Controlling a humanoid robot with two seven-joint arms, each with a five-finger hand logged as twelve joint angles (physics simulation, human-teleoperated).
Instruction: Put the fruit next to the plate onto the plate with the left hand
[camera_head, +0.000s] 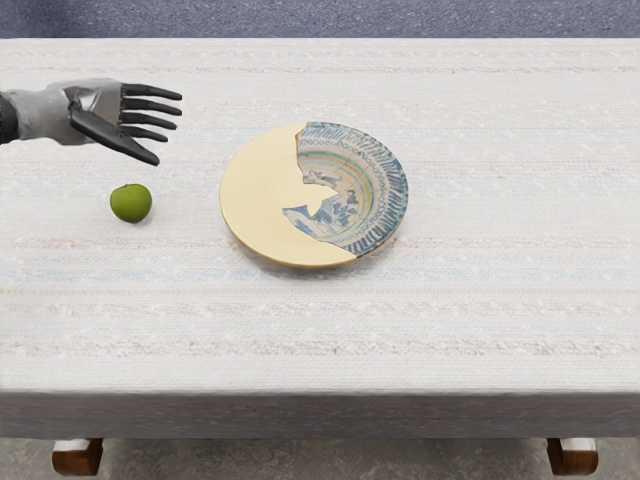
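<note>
Head view shows the left hand (118, 118) above the table (480, 300) with its fingers (150, 105) spread wide and holding nothing. The fruit (131, 202), small, round and green, sits on the table left of the plate (262, 200), apart from it. It lies just below the fingers in the picture, nearer to us, so I think the hand must come down and back to grab it.

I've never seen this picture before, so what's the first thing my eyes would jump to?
The big plate in the middle of the pale table stands out first, part plain yellow and part blue pattern. To its left, not touching it, sits a small green fruit. Behind the fruit, near the left edge, the left robot hand has its dark fingers spread and holds nothing.
</note>
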